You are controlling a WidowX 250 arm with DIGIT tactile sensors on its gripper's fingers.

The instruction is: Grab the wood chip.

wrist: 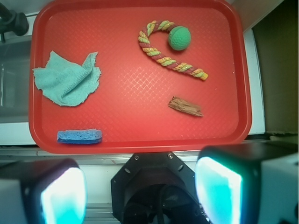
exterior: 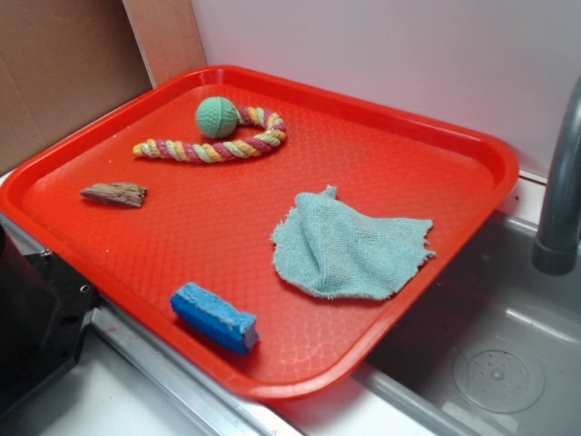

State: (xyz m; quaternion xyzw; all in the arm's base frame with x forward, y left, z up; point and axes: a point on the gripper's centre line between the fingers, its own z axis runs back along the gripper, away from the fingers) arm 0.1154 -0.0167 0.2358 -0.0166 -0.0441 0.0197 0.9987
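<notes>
The wood chip (exterior: 114,193) (wrist: 185,106) is a small rough brown sliver lying flat on the red tray (exterior: 381,136) (wrist: 135,140), near its left edge in the exterior view and right of centre in the wrist view. My gripper (wrist: 140,191) hangs high above the robot base, short of the tray's near rim, well away from the chip. It stands open, its two glowing pads (wrist: 219,189) wide apart with nothing between them. In the exterior view the gripper is out of frame.
On the tray also lie a braided rope with a green ball (exterior: 218,136) (wrist: 173,46), a teal cloth (exterior: 345,250) (wrist: 67,79) and a blue sponge (exterior: 214,318) (wrist: 79,136). A sink (exterior: 490,363) with a grey faucet (exterior: 561,200) sits to the right. The black robot base (wrist: 154,186) is below me.
</notes>
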